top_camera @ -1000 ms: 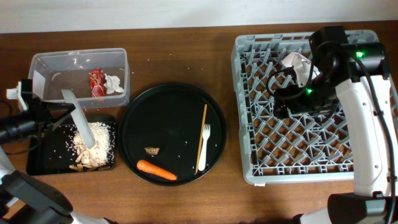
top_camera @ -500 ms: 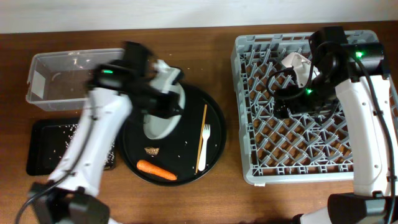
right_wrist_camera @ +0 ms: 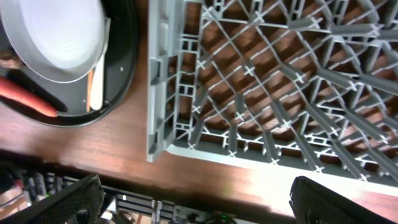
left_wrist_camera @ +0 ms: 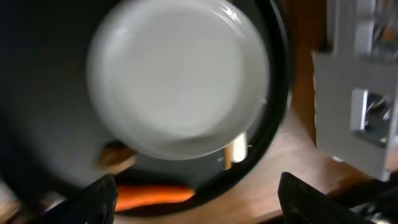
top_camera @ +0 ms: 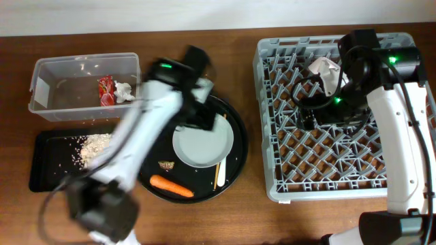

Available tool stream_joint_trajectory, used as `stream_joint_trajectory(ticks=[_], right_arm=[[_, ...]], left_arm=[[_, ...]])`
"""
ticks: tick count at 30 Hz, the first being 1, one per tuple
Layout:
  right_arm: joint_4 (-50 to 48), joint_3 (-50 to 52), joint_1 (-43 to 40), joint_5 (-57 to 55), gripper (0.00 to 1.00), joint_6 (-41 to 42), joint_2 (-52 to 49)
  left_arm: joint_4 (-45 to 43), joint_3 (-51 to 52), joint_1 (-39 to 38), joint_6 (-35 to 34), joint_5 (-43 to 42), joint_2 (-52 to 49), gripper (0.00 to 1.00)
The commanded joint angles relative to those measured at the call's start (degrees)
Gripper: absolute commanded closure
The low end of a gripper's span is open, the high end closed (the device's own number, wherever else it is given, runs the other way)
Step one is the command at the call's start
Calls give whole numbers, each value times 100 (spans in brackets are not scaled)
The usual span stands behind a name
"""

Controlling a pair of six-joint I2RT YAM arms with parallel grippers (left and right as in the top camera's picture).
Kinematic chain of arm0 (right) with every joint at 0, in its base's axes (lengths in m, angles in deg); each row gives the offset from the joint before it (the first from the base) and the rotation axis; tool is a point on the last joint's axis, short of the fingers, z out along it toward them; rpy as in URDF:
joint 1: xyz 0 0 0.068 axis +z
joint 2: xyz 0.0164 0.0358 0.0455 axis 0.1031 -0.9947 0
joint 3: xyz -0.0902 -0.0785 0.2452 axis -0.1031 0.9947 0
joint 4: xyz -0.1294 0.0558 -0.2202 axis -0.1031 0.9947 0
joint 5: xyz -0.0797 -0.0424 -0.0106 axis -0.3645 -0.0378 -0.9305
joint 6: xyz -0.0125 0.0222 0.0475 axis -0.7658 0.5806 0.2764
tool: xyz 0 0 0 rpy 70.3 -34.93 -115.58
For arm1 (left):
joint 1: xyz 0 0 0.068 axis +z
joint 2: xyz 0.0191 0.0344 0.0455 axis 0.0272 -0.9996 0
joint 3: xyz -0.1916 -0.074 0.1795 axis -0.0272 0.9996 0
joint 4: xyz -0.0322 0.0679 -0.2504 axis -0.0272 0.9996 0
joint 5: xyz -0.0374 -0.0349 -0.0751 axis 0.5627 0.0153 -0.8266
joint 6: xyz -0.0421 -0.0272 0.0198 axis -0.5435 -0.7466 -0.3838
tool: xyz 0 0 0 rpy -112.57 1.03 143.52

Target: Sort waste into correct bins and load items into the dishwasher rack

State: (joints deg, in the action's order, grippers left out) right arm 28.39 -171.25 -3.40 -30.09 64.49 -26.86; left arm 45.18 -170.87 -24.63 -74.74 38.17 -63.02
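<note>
The left arm, blurred, stretched from the lower left of the overhead frame to the large round black tray (top_camera: 238,155) at centre. Its hand (left_wrist_camera: 202,194) hung just above the pale grey plate (top_camera: 202,143) with the fingers (left_wrist_camera: 102,198) spread apart and nothing between them. The plate lay flat on the round tray, covering most of the wooden chopsticks (top_camera: 219,175), whose end poked out at its lower right edge. An orange carrot (top_camera: 172,185) and a small brown morsel (top_camera: 166,165) sat on the same tray, below and left of the plate.

At upper left, the clear tub (top_camera: 68,95) held the red wrapper (top_camera: 105,92) and the white tissue (top_camera: 123,90), side by side. Just below it, the shallow black rectangular tray (top_camera: 51,163) carried the rice-and-nut scraps (top_camera: 95,144).

On the right of the wooden surface (top_camera: 204,61), the right arm hovered over the grey dishwasher rack (top_camera: 264,136). Its hand (right_wrist_camera: 202,199) was parted and empty, seen from the wrist camera above the rack's near corner. A whitish dish (top_camera: 325,71) rested among the pegs in the rack's upper middle; which dish could not be told.
</note>
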Motion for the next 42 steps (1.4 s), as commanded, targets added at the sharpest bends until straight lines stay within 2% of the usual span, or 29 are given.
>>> stream_joint_trajectory(ticks=[1,2,5,6,7,10,13,19,21,22,23,24,27,31,37,40,42], right_arm=[[-15,28,50,299,1,164,24],[-116,28,317,297,1,247,15],[-874,28,1381,232,1,568,-72],[-1161,28,1810,136,1,601,-214],[-1399,28,2179,-295,1,999,-459],[-1797,28,2706,-546,1,1620,-1322],[-1969,28,2785,-542,3,1998,-2258],[-2151,28,2787,-212,22,2312,-3432],[-2238,28,2806,-146,35,2350,-3637],[-2288,28,2830,-127,44,2347,-3654],[-2341,28,2850,-107,57,2347,-3652],[-2422,28,2876,-107,65,2350,-3652],[-2457,42,2909,-83,80,2352,-3654],[-2638,227,2911,-85,96,2951,-3652],[-2577,-144,2793,-260,96,2750,-3329],[-1991,-1091,2428,-1676,96,2597,-2284],[-1915,-1274,2236,-3254,96,2448,-1484]], left_arm=[[387,-190,1405,9,269,1451,13],[466,-190,2138,9,269,1856,3],[595,-190,3373,7,269,2304,1],[645,-190,3635,7,269,2319,1],[680,-184,3777,7,271,2302,1],[675,-166,3943,9,275,2295,1],[682,-166,3943,7,345,2295,1],[682,-162,3943,7,334,2295,1],[682,-162,3943,7,332,2295,1],[682,-162,3943,7,332,2295,1],[682,-162,3943,7,332,2295,1],[684,-162,3941,7,332,2295,1],[693,-162,3941,7,330,2295,1],[704,-162,3941,7,330,2295,1],[702,-162,3941,7,332,2295,1],[688,-162,3941,7,332,2295,1],[686,-162,3941,7,332,2295,1]])
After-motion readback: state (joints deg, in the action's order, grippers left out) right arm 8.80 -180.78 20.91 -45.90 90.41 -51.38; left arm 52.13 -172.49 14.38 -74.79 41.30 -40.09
